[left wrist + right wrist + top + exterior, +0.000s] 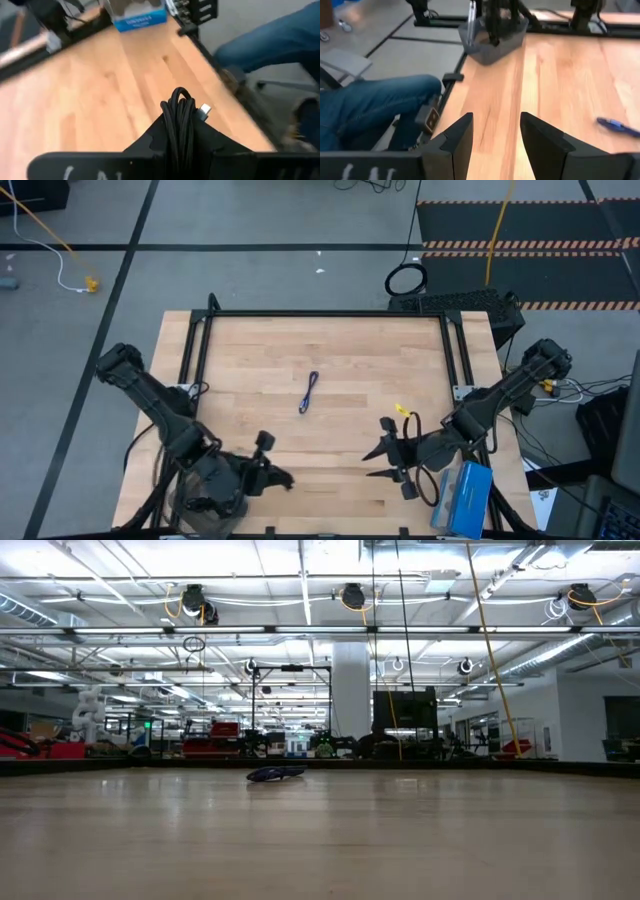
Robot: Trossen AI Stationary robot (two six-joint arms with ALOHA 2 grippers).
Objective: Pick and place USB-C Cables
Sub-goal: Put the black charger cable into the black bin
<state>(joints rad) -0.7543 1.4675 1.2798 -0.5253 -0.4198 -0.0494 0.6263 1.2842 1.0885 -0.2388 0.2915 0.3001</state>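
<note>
My left gripper (182, 137) is at the table's near left (272, 472) and is shut on a black USB-C cable bundle (179, 112). A short purple-blue cable (308, 392) lies flat on the wood at mid-table; it also shows in the low view (275, 774) and in the right wrist view (617, 126). My right gripper (382, 462) is open and empty near the table's near right, its fingers (455, 140) pointing toward the table's left. A second black cable shows in a loop beside my right gripper. My left gripper pinches the black cable bundle between its two fingers, across several strands. The looped end (179, 97) sticks out past the fingertips, with a silver plug (205, 109) beside it. The looped end is clear of the wood. The rest of the bundle is hidden by the fingers.
A grey bin (492, 45) stands at the near left corner under my left arm. A blue box (462, 495) sits at the near right corner. A black frame (320, 313) borders the table's far side. A person's leg in jeans (375, 107) is by the near edge.
</note>
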